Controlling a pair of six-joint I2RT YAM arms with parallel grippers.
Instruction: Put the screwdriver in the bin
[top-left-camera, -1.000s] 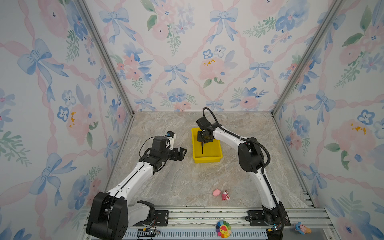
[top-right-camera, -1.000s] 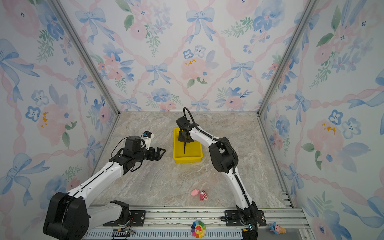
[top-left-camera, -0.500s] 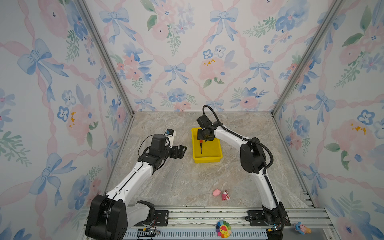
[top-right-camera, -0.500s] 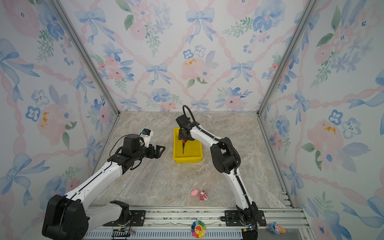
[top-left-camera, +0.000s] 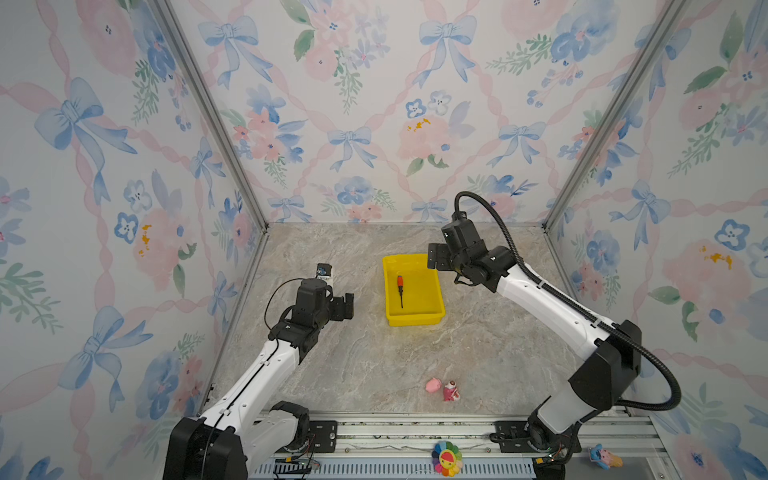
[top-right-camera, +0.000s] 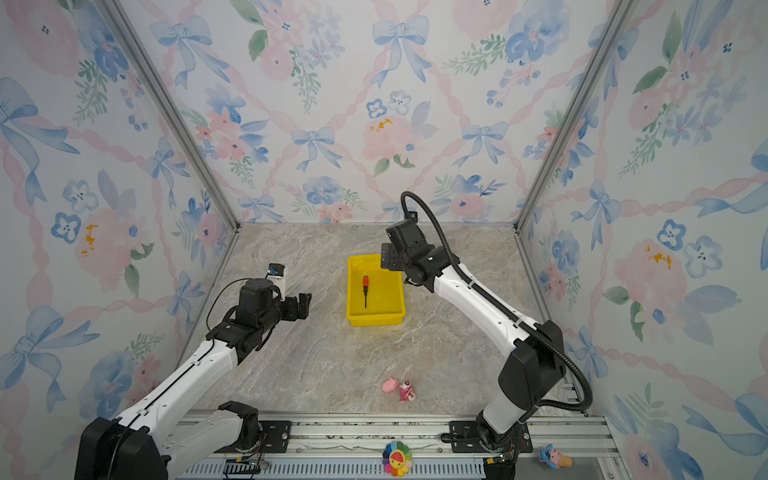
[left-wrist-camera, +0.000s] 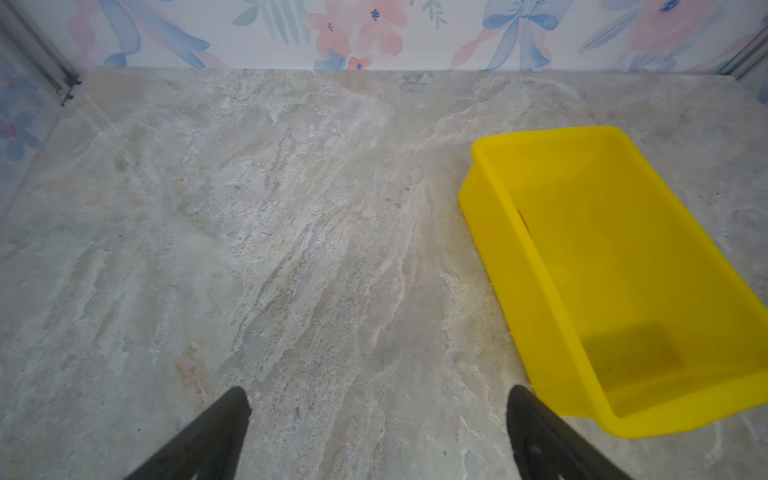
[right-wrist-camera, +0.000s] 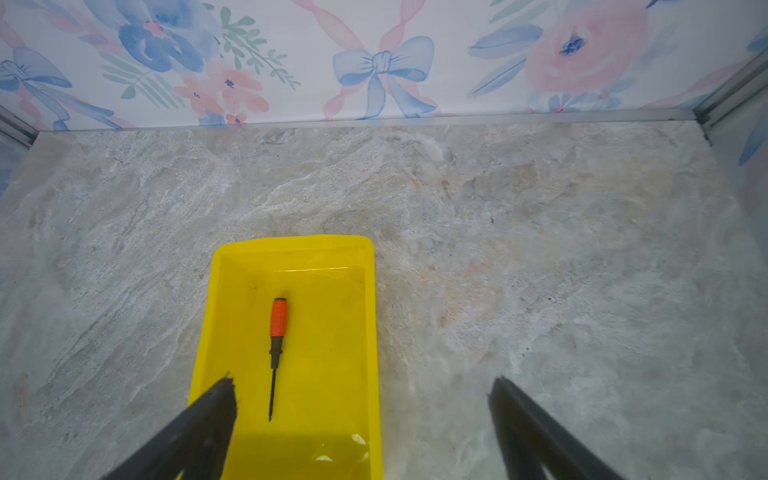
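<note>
Since counting comes first: one screwdriver (top-left-camera: 400, 289) (top-right-camera: 365, 289) (right-wrist-camera: 275, 353), one yellow bin (top-left-camera: 415, 321) (top-right-camera: 376, 320) (left-wrist-camera: 498, 249) (right-wrist-camera: 291, 242), two small pink toy figures (top-left-camera: 433, 385) (top-left-camera: 450, 390) and two arms share the marbled worktop (top-left-camera: 374, 365). One rainbow flower toy (top-left-camera: 446, 458) and one blue-and-pink toy (top-left-camera: 604, 457) lie on the metal rail (top-left-camera: 415, 432) at the 6 o'clock edge. In both top views the bin stands a little toward 12 o'clock of the worktop's middle. The screwdriver lies flat on its floor, left of the bin's centre, with the orange handle toward 12 o'clock and the thin shaft toward 6 o'clock. The pink figures lie just beside each other toward 5 o'clock, well apart from the bin. The right arm rises from its base on the rail, bends at the elbow and reaches toward 11 o'clock. The right end effector (top-left-camera: 435, 256) (top-right-camera: 388, 257) (right-wrist-camera: 363, 382) hangs over the bin's 1 o'clock corner, jaws spread wide and gripping nothing. The left arm stretches from its base toward 1 o'clock. The left end effector (top-left-camera: 345, 306) (top-right-camera: 304, 305) (left-wrist-camera: 374, 395) points toward 3 o'clock over bare worktop at the bin's 9 o'clock side, apart from it, jaws likewise wide and empty.
</note>
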